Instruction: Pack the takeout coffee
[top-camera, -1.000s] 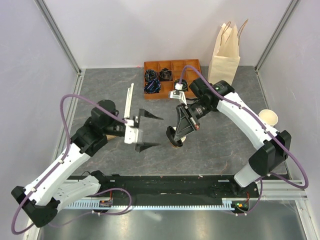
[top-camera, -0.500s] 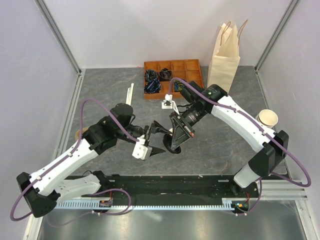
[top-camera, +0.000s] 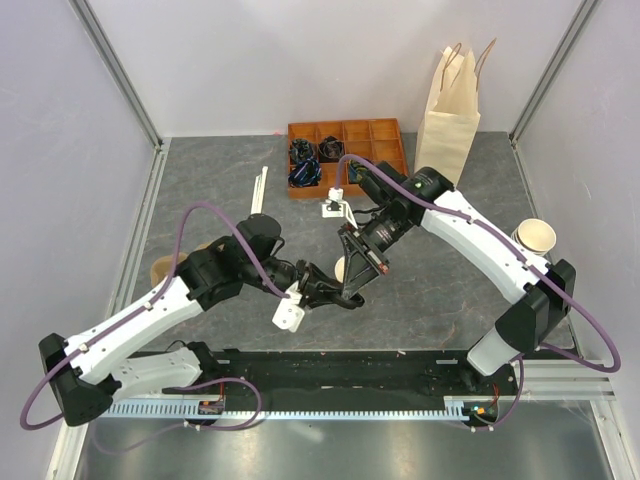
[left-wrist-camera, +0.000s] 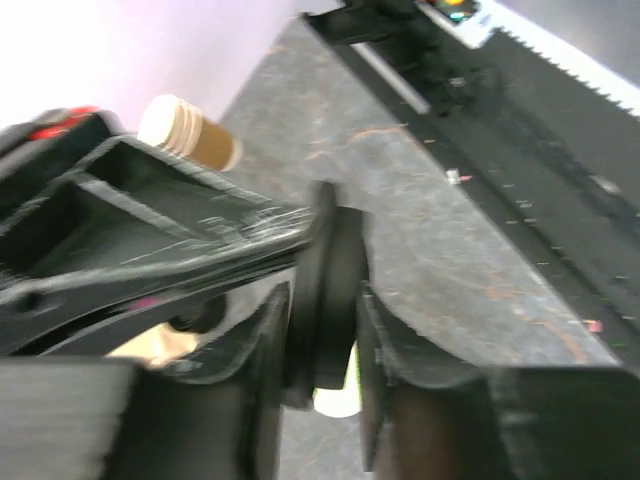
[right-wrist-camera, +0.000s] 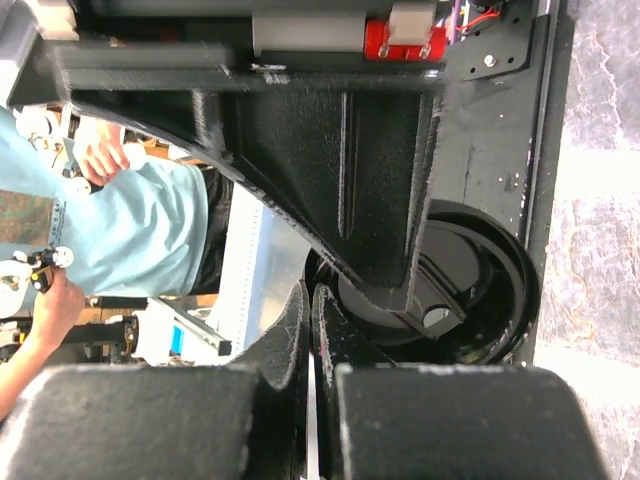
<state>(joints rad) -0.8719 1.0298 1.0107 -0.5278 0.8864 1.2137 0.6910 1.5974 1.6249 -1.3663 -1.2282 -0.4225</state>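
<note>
The takeout coffee's loose lid hangs on its side above the table's middle. The lid (top-camera: 353, 293) is black, and only a sliver of the tan cup (top-camera: 340, 268) shows on the table below. My right gripper (top-camera: 352, 282) reaches down from behind, shut on the lid's rim. In the right wrist view its fingertips (right-wrist-camera: 312, 310) pinch together at the edge of the lid (right-wrist-camera: 480, 290). My left gripper (top-camera: 338, 292) comes in from the left. In the left wrist view the lid (left-wrist-camera: 325, 290) stands edge-on between its fingers (left-wrist-camera: 262, 350), which press on both faces.
A tall paper bag (top-camera: 450, 110) stands at the back right beside an orange compartment tray (top-camera: 345, 158) holding black items. A stack of lidless paper cups (top-camera: 535, 236) lies near the right arm, and another tan cup (top-camera: 160, 268) lies by the left arm. White sticks (top-camera: 258, 190) lie at the back left.
My left arm swung right to the coffee's lid and its wide-open jaws closed in around it. My right gripper shifted slightly left, still holding the lid's rim.
</note>
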